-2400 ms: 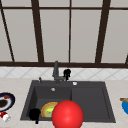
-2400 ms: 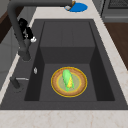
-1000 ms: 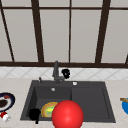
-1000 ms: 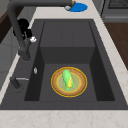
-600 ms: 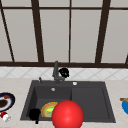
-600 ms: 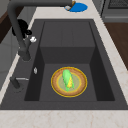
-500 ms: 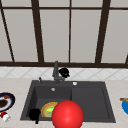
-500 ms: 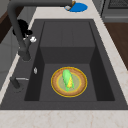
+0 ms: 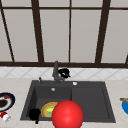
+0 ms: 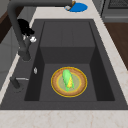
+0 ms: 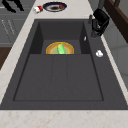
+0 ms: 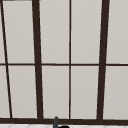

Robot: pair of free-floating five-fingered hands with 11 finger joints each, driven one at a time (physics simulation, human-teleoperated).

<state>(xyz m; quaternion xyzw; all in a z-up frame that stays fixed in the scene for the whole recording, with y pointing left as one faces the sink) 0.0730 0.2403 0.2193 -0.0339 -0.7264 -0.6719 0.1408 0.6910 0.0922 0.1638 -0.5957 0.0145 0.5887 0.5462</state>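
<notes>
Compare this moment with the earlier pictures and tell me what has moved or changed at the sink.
Only the right hand's pose has visibly changed. The right hand is beside the dark grey faucet as before, the left hand hangs at the sink's front left, and the green corn cob lies on the round yellow plate in the basin.

Hand: I see a hand (image 10: 25, 28) beside the faucet (image 10: 18, 37).
Plate: holds corn (image 10: 67, 79), below the faucet, on the plate (image 10: 56, 86).

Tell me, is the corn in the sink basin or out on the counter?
In the basin. The corn lies flat on the yellow-rimmed plate on the floor of the sink's deeper compartment, below the faucet; no hand touches it.
</notes>
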